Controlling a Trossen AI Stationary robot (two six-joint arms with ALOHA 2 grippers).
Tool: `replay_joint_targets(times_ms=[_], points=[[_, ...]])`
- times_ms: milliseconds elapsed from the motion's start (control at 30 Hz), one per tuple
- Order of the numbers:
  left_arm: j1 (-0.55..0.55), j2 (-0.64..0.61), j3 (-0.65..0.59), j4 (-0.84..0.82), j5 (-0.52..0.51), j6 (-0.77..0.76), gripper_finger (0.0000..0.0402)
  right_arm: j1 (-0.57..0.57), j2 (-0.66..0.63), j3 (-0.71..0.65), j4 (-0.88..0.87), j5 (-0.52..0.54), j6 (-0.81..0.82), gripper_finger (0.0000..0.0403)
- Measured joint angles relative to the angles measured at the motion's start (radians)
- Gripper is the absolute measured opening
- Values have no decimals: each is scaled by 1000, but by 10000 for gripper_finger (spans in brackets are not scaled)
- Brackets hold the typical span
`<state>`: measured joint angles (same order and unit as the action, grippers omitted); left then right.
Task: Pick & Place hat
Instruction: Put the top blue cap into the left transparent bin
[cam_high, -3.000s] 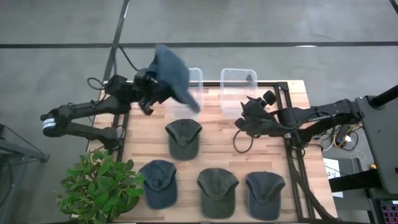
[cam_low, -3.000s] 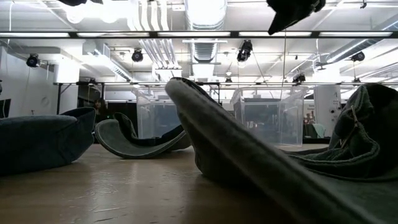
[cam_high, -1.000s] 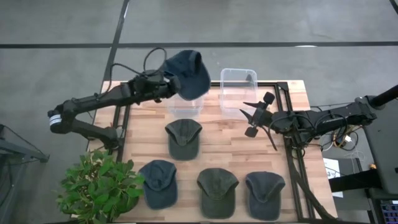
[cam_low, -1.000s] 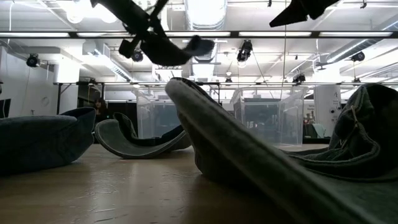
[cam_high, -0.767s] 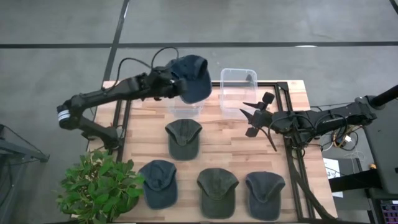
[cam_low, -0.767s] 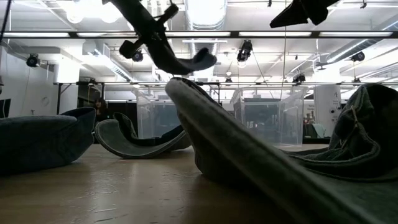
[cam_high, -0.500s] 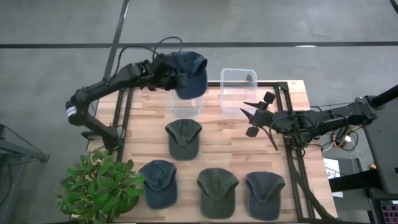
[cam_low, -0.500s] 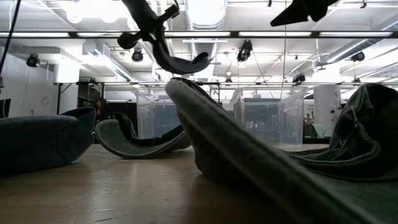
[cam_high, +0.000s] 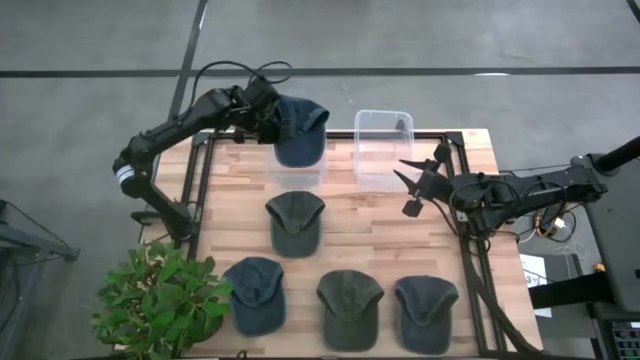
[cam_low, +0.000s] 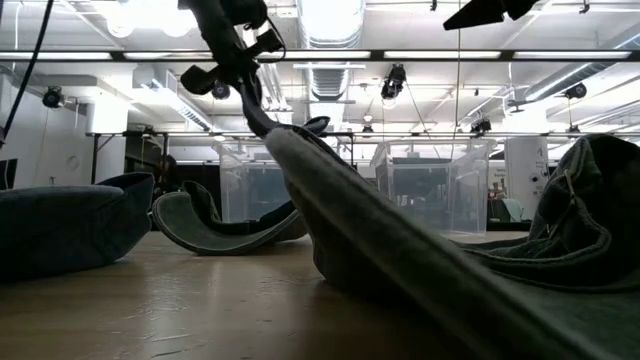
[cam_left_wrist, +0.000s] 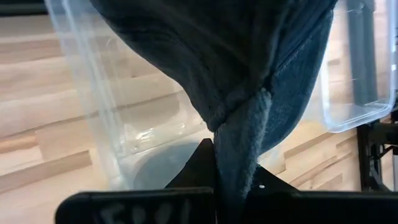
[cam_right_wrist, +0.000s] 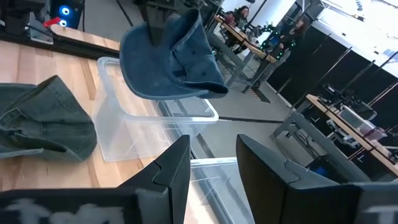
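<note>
Blue hat (cam_high: 298, 131) hangs over the left bin (cam_high: 300, 170) in the high view, brim toward the table's near side, pinched by the left gripper (cam_high: 268, 118). Right gripper (cam_high: 418, 180) waits spread near the right bin (cam_high: 382, 150). Low view: nearer hats hide the hat's lower part. Left wrist view: fabric covers the upper middle of the frame, the bin below.

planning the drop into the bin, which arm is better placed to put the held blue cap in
Left. The left gripper is shut on the dark blue fabric cap, hanging over the left clear plastic bin. The right gripper is open, holds nothing, and sits by the right clear plastic bin.
</note>
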<state>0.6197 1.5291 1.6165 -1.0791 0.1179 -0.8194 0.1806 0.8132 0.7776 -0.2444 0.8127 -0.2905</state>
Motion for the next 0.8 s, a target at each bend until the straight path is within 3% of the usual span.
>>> replay_joint_targets(times_ms=[267,533,800], points=[[5,1,-41,-5,-7,4,4,0,-14,0,-19,-1,22,130],[7,10,-165,162,1,-45,4,0,-13,0,-21,-2,47,133],[7,9,-241,165,9,-64,4,0,-13,0,-21,-2,55,123]])
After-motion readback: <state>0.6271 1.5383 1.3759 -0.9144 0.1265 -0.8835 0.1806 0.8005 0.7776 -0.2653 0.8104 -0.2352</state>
